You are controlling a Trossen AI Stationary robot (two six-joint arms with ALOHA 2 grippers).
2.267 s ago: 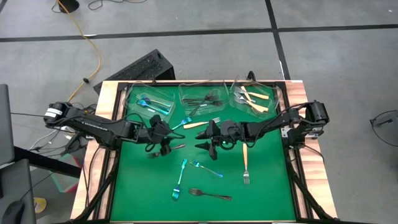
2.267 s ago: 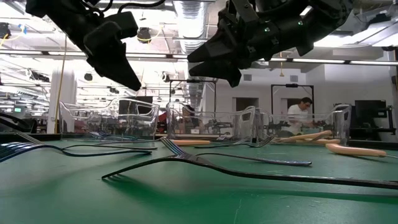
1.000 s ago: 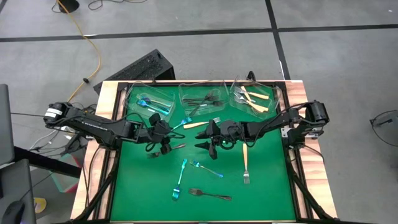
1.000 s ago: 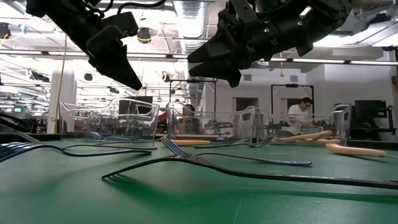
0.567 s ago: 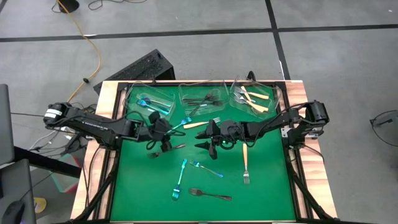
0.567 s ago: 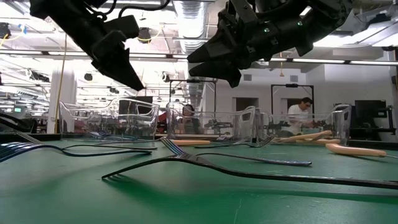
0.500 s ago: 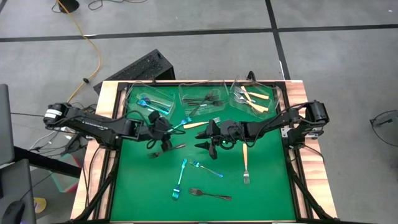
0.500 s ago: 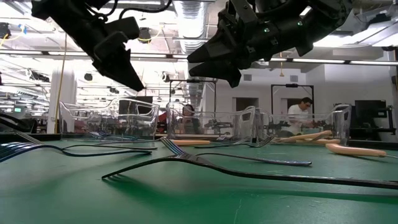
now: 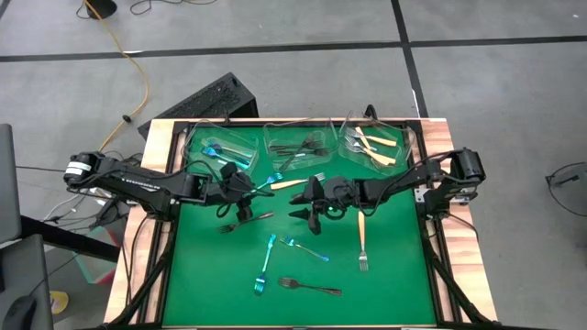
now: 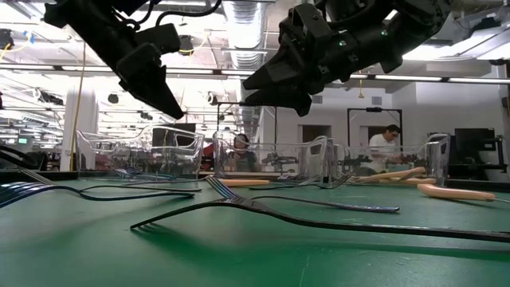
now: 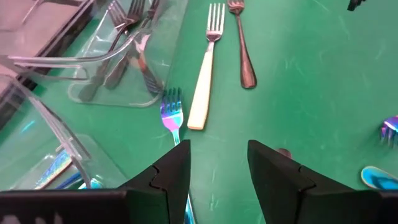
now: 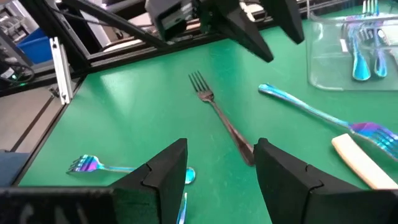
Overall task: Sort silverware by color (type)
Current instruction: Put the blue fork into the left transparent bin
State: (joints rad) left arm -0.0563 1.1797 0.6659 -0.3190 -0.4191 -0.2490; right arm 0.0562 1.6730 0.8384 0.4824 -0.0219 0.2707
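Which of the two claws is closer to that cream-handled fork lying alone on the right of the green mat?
The right gripper. It hovers just beside the cream-handled fork, toward mid-table; the left gripper hangs farther off, across the mat's left half.

A wood-edged table (image 9: 156,156) carries a green mat (image 9: 202,275); three clear tubs (image 9: 298,142) line its far edge; loose forks lie on the mat: two iridescent blue ones (image 9: 264,264) and a dark one (image 9: 310,287) toward the near edge; a cream-handled fork (image 9: 361,236) toward the right edge.
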